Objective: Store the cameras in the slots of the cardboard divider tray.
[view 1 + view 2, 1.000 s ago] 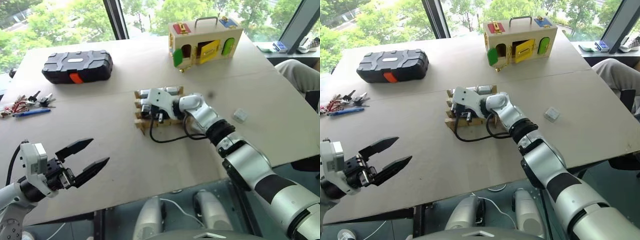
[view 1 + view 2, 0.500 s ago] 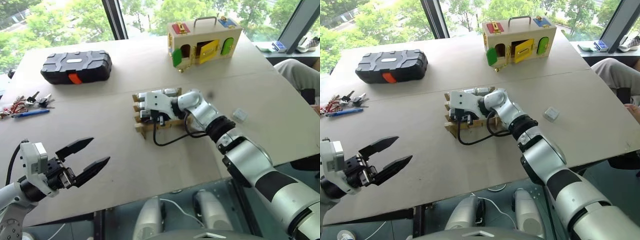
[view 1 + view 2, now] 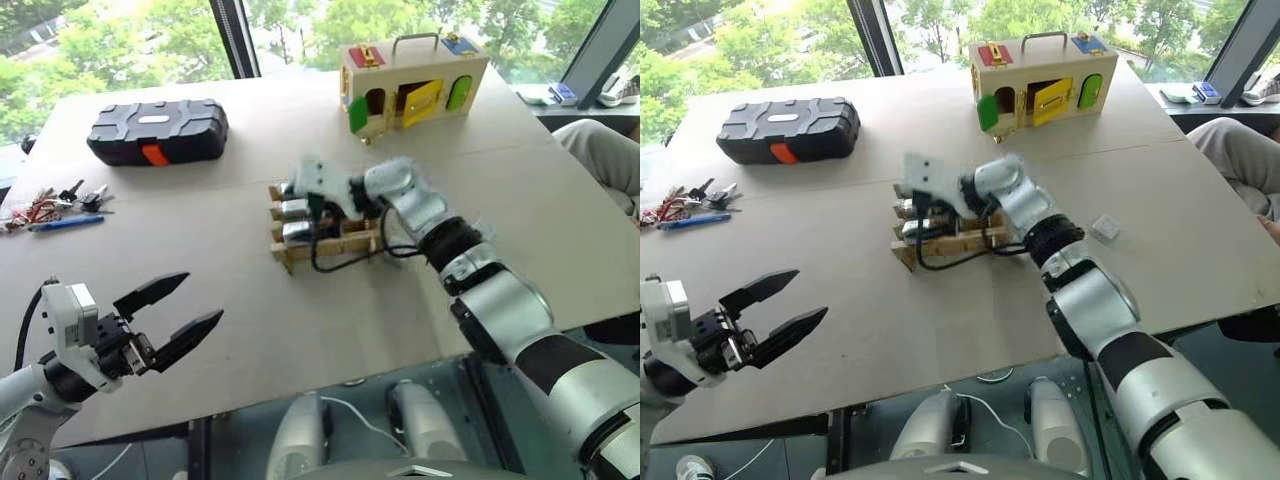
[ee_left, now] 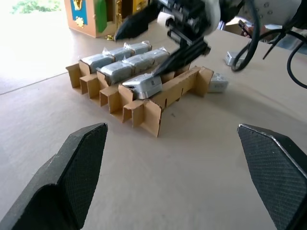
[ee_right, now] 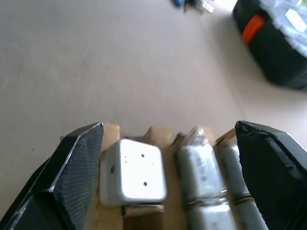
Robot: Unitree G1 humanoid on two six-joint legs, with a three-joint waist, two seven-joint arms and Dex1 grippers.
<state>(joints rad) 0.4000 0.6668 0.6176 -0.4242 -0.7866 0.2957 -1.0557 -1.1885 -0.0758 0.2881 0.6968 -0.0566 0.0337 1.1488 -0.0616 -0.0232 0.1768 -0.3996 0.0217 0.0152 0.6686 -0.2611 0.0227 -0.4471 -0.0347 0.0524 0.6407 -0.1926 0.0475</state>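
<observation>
The jaws of the right gripper stand wide open and hold nothing. They hang just above the cardboard divider tray, over the end slot where 1 of the cameras sits as a bare silver-grey box with small holes on its face. In the next slots lie 6 more cameras in clear wrapping. No writing on any camera can be read.

The jaws of the left gripper are also fully open and empty, near the front edge of the counter, well apart from the tray.

The tray lies near the middle of the counter. In the left wrist view its rows carry several wrapped cameras, and the bare one lies tilted at the near row. The right arm's black cable loops over the tray's near side.

1 more small camera lies on the counter to the right of the tray, apart from it.

Behind the tray stands a wooden box with coloured doors and a handle; no lettering on it is legible. At the far left lies a black plastic case with an orange latch and a pale label that I cannot read. At the left edge are keys and a blue pen. A person's knee shows at the right, beside the counter.
</observation>
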